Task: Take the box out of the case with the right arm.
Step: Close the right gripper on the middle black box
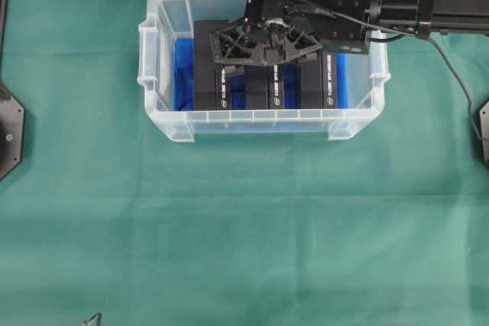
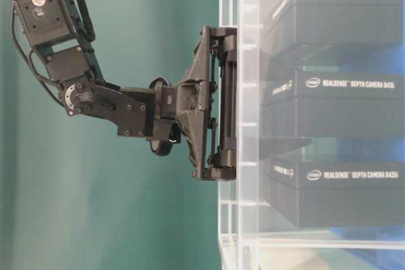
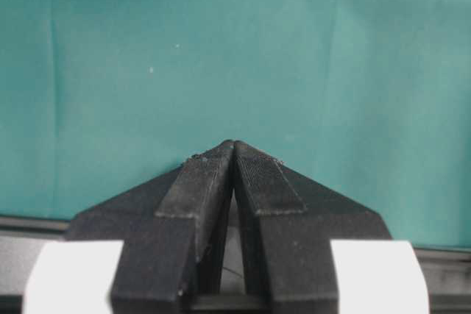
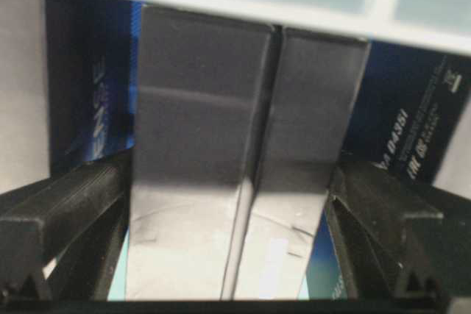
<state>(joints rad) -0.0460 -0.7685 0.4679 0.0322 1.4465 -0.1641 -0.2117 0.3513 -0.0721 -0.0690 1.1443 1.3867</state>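
I'm looking at the middle box [image 1: 273,84], a black carton standing on edge between two others inside the case [image 1: 164,124], roughly at its centre over the bright blue bottom. In the right wrist view that box [image 4: 221,167] fills the space between my two fingers [image 4: 62,215], one on each side, and I can't say for certain that either one is pressing on it. So the right gripper [image 1: 267,50] has its jaws wide apart, straddling the box from above, nothing clamped. The left box [image 1: 210,74] sits nearer the left wall, the right box [image 1: 321,82] nearer the right wall, all three with white lettering on their near edges. From table level I see the gripper [image 2: 218,102] right at the case's clear wall [image 2: 243,118], with the three lettered cartons showing through the plastic. The case rests on the green cloth [image 1: 244,227], towards the far side of the table. The right arm [image 1: 397,5] reaches in from the right edge. My left gripper [image 3: 234,154] hangs above bare green cloth, its jaws pressed together at the tips, holding nothing.
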